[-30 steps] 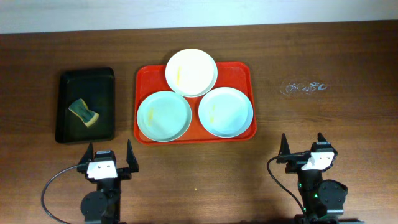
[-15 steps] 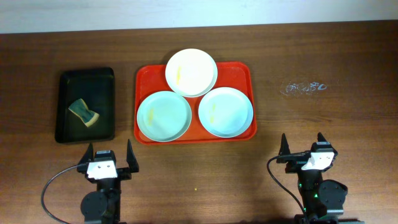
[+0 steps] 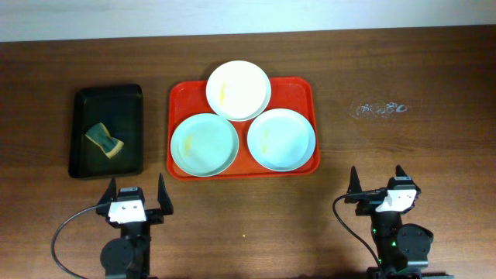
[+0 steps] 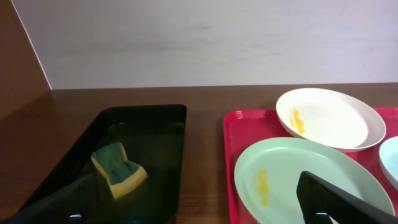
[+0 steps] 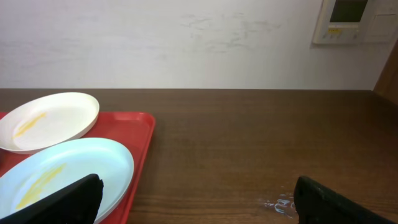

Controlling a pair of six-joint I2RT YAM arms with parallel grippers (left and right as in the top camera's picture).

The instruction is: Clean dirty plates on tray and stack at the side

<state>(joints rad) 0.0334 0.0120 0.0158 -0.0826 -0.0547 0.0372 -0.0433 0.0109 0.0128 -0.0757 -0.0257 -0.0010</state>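
Note:
The red-orange tray point(image 3: 298, 87) lies at the table's middle and holds three plates. The cream-white plate point(image 3: 239, 90) is at the back, its far edge over the tray's rim. The mint green plate point(image 3: 204, 144) is front left and the pale blue plate point(image 3: 281, 139) front right. Each has a yellowish smear. My left gripper point(image 3: 137, 192) is open and empty near the front edge, left of the tray. My right gripper point(image 3: 379, 179) is open and empty at the front right. The left wrist view shows the green plate point(image 4: 292, 177) and white plate point(image 4: 329, 118); the right wrist view shows the blue plate point(image 5: 62, 171).
A black tray point(image 3: 128, 105) at the left holds a green and yellow sponge point(image 3: 105, 140), which also shows in the left wrist view point(image 4: 118, 169). A small wet smudge point(image 3: 379, 108) marks the wood right of the red tray. A white wall runs behind the table.

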